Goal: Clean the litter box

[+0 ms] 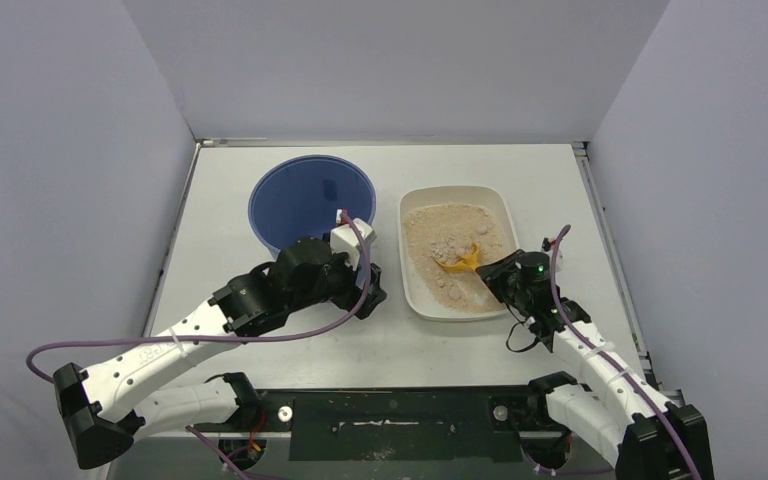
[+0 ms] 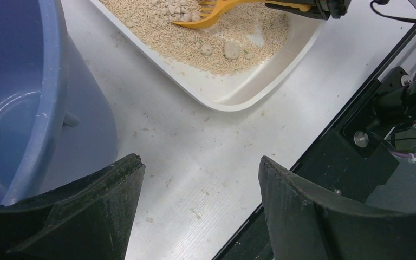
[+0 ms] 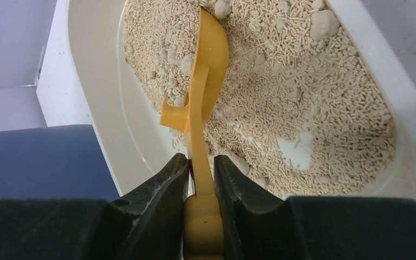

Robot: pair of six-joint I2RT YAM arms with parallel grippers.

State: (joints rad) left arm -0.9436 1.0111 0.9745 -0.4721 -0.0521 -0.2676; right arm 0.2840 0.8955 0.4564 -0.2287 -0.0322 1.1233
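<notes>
The cream-white litter box [image 1: 415, 290] sits right of centre, filled with tan granules and pale clumps; it also shows in the left wrist view [image 2: 238, 95] and the right wrist view [image 3: 95, 81]. My right gripper [image 1: 505, 272] [image 3: 201, 165] is shut on the handle of the orange scoop [image 1: 457, 263] [image 3: 208, 70], whose head lies in the granules among clumps; the scoop shows in the left wrist view too [image 2: 216, 12]. My left gripper [image 1: 368, 295] [image 2: 200, 173] is open and empty, high over the table between the blue bucket [image 1: 310, 200] and the box.
The blue bucket [image 2: 16, 108] stands left of the litter box, close by my left fingers [image 2: 103, 195]. The black base rail [image 1: 390, 415] runs along the near table edge. White walls enclose the table on three sides.
</notes>
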